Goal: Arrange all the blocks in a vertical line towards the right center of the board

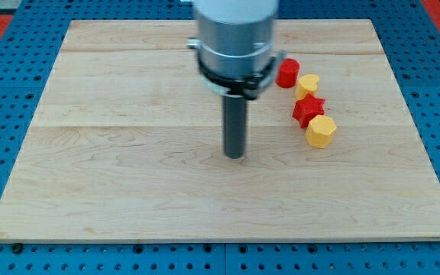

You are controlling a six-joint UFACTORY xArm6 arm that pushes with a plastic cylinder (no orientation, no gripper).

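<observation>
- Your arm has no gripper, so there is nothing to open or close. It ends in a dark rod, and my tip (pixel 235 156) rests on the wooden board (pixel 128 191) near the middle.
- All four blocks sit to the view's right of my tip, and a bit toward the view's top. They are well apart from it. My tip touches none of them.
- From top to bottom you see a red round block (pixel 287 72), a small yellow block (pixel 308 85) whose shape is hard to tell, a red star block (pixel 308 109) and a yellow hexagon block (pixel 321 131).
- The red round block and the small yellow block touch, or nearly so. The red star block and the yellow hexagon block touch too.
- The row already runs mostly up and down, on the right half of the board. But it leans: the top end sits more to the view's left, the bottom end more to the view's right.
- I think the job is nearly done. What is left is to make the row straight.
- So the thing to watch is this lean. The red round block is the one nearest my tip's side. You would likely come at it from the view's left and nudge it to the right.
- Push softly, because the touching blocks may slide together.
</observation>
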